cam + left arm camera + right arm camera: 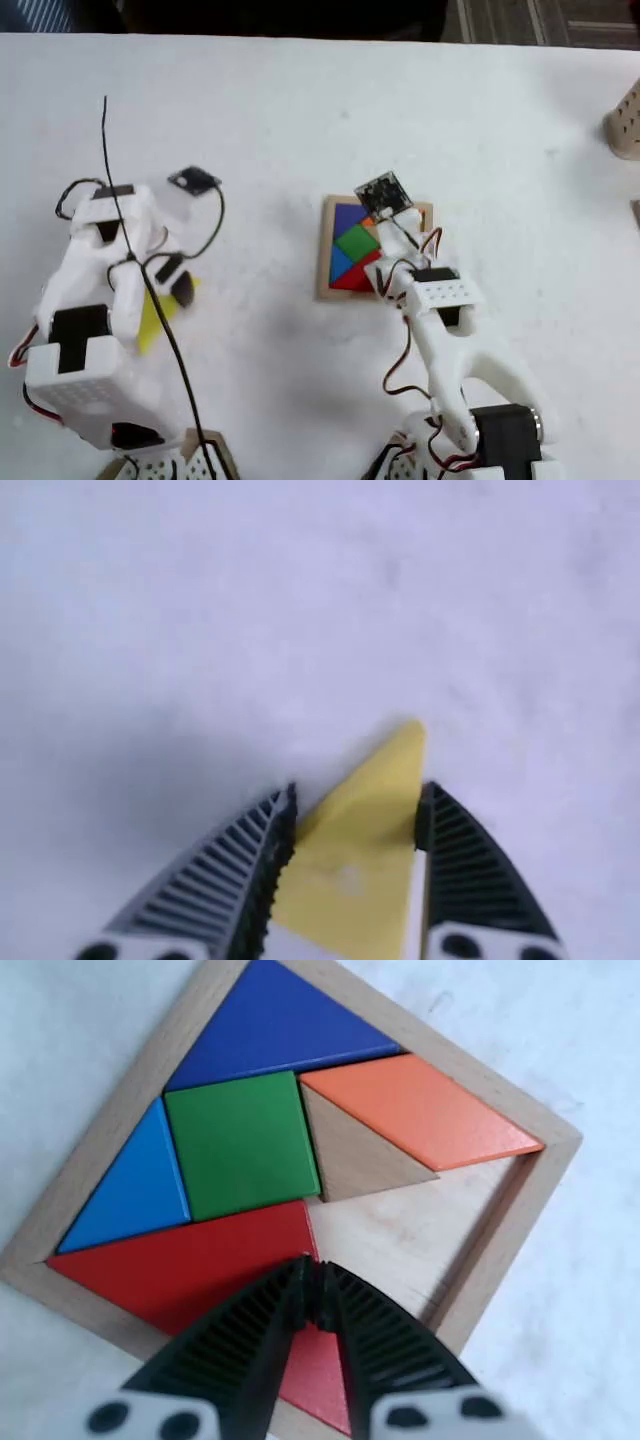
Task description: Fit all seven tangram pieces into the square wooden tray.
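Counting what sits in the square wooden tray (505,1235), I make it six pieces: a dark blue triangle (275,1025), a green square (240,1145), a light blue triangle (140,1185), a red triangle (200,1265), an orange parallelogram (420,1110) and a plain wood triangle (350,1160). They lie flat and packed edge to edge. One bare gap (400,1230) shows between the wood triangle, the red triangle and the rim, so I judge the job nearly done, with a single piece left. That piece looks to be the yellow piece (355,870), which the left tool (355,800) has clamped between its ribbed fingers at the lower left of the high view, well apart from the tray in the middle of the tabletop (300,120). Whether the piece is lifted or resting there I cannot tell. The right arm stretches up from the lower right of the high view and bends over the tray. The right tool (312,1295) has its fingers pressed together on nothing, with the tips over the red triangle beside the gap.
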Tool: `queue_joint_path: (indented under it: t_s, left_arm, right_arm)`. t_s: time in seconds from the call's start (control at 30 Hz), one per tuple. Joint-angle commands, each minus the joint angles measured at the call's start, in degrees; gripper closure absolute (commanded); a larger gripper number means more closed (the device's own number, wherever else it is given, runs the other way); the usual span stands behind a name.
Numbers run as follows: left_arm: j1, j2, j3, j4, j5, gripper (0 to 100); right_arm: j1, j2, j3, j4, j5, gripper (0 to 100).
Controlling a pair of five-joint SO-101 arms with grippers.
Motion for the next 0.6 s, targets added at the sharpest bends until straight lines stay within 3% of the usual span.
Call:
queue_joint_path:
  t_s: [0.0, 0.23, 0.57]
  left_arm:
    - [-0.8, -0.3, -4.2, -2.5, 12.8, 81]
    - [-0.8, 0.0, -6.2, -2.9, 39.9, 81]
    - [-8.2, -0.3, -12.3, -2.2, 56.3, 81]
  right_arm:
    - [-1.9, 0.2, 0.4, 0.2, 0.6, 98.1]
    - [-1.9, 0.2, 0.4, 0.2, 0.7, 98.1]
    - [-1.9, 0.1, 0.4, 0.2, 0.7, 98.1]
